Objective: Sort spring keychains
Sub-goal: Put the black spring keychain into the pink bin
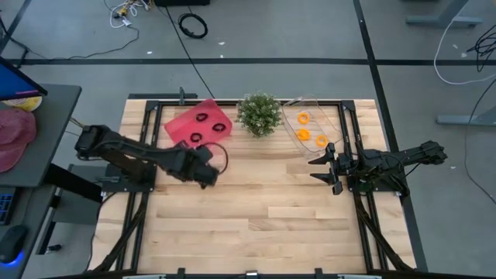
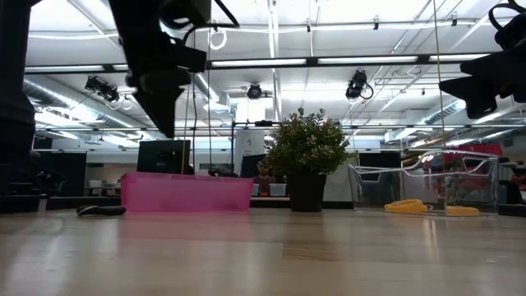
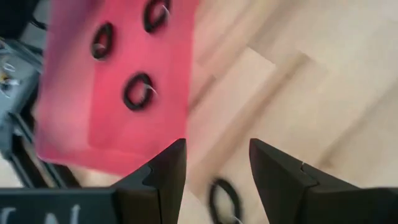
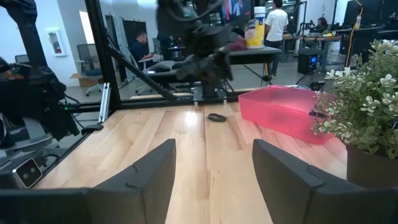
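Table (image 1: 248, 225) mostly bare wood; all sorting gear sits along the far edge.

Potted plant (image 1: 259, 114) at far centre, btwn the two bins, upright.

Pink tray (image 1: 198, 124) just beyond the left gripper (image 1: 208, 172), on the far side. Holds three black spring keychains (image 3: 137, 91), lying flat, well apart from each other. Black sorting looks nearly done.

Clear bin (image 1: 329, 124) just beyond the right gripper (image 1: 332, 172), far side and a bit toward centre. Three orange spring keychains (image 1: 303, 118) inside, close together. No orange loops seen loose on the table, so that colour looks finished, as far as high view shows.

Left gripper: fingers apart, nothing btwn them, hanging above the wood near the pink tray's near corner. One more black keychain (image 3: 224, 200) lies on the table outside the tray, just ahead of and below the fingertips per wrist view. Judgement: this is the last loose piece; pick + drop into the pink tray is what remains.

Right gripper: fingers apart, empty, raised off the table at its right side, waiting.

Cannot tell if any small loop hides behind plant or under an arm.
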You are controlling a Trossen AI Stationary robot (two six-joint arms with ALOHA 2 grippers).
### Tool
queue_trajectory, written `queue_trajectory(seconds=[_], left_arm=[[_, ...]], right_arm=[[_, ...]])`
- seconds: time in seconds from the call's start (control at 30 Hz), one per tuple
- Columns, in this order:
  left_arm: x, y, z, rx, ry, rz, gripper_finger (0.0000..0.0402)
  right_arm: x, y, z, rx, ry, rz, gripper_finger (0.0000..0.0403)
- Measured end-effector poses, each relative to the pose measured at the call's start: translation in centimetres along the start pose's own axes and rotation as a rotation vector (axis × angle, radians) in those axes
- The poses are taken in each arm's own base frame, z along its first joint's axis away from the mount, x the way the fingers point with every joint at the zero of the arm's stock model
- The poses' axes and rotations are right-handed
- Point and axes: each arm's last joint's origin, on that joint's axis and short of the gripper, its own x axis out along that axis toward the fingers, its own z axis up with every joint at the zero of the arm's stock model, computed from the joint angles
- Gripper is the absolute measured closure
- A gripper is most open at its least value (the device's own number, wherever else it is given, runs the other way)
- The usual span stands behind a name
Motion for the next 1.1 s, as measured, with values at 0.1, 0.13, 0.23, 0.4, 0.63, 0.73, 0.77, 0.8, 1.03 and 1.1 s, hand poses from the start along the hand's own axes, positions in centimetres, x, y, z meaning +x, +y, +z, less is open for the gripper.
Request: queue_trajectory(seconds=[0.1,0.13,0.23,0.4,0.63,0.73,0.77,0.8,1.03,1.1], left_arm=[[-1.0,-1.0,-1.2,-0.022,0.008,-0.036,0.0223],[-1.3,-1.3,-1.7,-0.026,0.01,-0.044,0.0223],[-2.3,-2.1,-3.0,-0.039,0.016,-0.075,0.0223],[-3.7,-3.0,-5.1,-0.058,0.012,-0.095,0.0223],[-4.0,-3.1,-7.5,-0.15,0.062,-0.066,0.0223],[-2.7,-2.7,-8.4,-0.139,0.103,-0.019,0.0223],[-2.1,-2.5,-8.6,-0.139,0.121,0.001,0.0223],[-1.5,-2.3,-8.7,-0.144,0.141,0.022,0.0223],[1.9,-1.8,-8.3,-0.176,0.174,0.017,0.0223],[2.8,-2.1,-7.9,-0.172,0.165,-0.036,0.0223]], right_arm=[[0.0,0.0,0.0,0.0,0.0,0.0,0.0188],[0.0,0.0,0.0,0.0,0.0,0.0,0.0188],[0.0,0.0,0.0,0.0,0.0,0.0,0.0188],[0.0,0.0,0.0,0.0,0.0,0.0,0.0188],[0.0,0.0,0.0,0.0,0.0,0.0,0.0188],[0.0,0.0,0.0,0.0,0.0,0.0,0.0188],[0.0,0.0,0.0,0.0,0.0,0.0,0.0188],[0.0,0.0,0.0,0.0,0.0,0.0,0.0188],[0.0,0.0,0.0,0.0,0.0,0.0,0.0188],[0.0,0.0,0.0,0.0,0.0,0.0,0.0188]])
